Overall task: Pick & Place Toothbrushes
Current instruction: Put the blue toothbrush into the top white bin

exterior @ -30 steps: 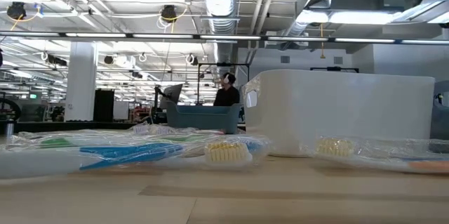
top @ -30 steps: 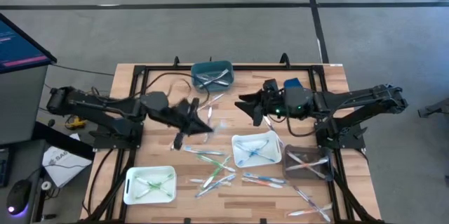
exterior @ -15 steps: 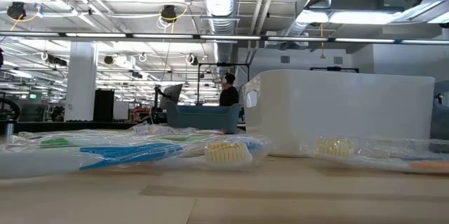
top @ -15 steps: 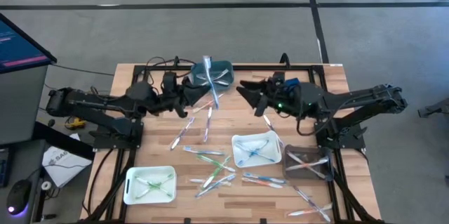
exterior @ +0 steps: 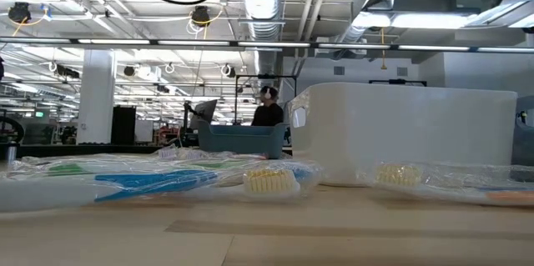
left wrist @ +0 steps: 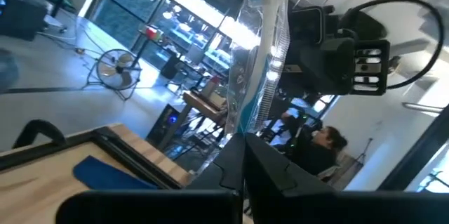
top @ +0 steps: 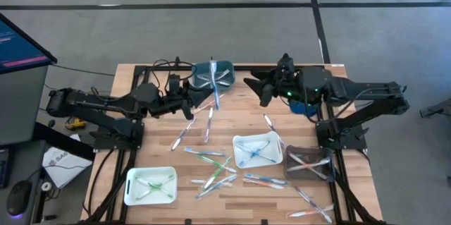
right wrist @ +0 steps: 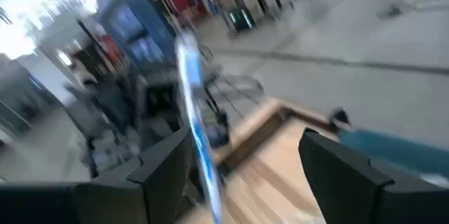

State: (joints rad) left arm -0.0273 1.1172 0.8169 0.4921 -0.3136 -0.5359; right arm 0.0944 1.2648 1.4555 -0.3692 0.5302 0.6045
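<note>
While both arms reach toward the far middle of the table (top: 331, 77), only the left gripper has 1 wrapped toothbrush at its fingers.

Left gripper (top: 196, 98): jaws pinched shut on a wrapped brush (top: 213, 87). It hangs by the teal tray (top: 227, 66) at the far edge. The brush rises from the fingertips and stands out past them over the tray's middle. From the left wrist it shows as a clear sleeve with a blue streak (left wrist: 263, 55), standing straight up from the closed fingers (left wrist: 280, 175).

Right gripper (top: 262, 89): fingers spread wide, right of the teal tray and well apart from it. From the right wrist the left gripper's blue and white brush (right wrist: 195, 133) shows blurred through the gap, clear of both fingers.

Loose brushes:
- 1 clear brush (top: 270, 122) lies on the wood near the right gripper, on its near side.
- 3 lie near the left gripper, toward the middle (top: 182, 135).
- A scatter (top: 215, 172) of green, blue and pink ones lies across the near middle.

Trays:
- White tray (top: 239, 140), right of centre, holds blue brushes.
- Dark tray (top: 289, 156), beside it to the right, holds pale ones.
- White tray (top: 130, 175), near left, holds green ones.

From the low view, wrapped brushes (exterior: 158, 181) lie in front of a white tray (exterior: 417, 133).
</note>
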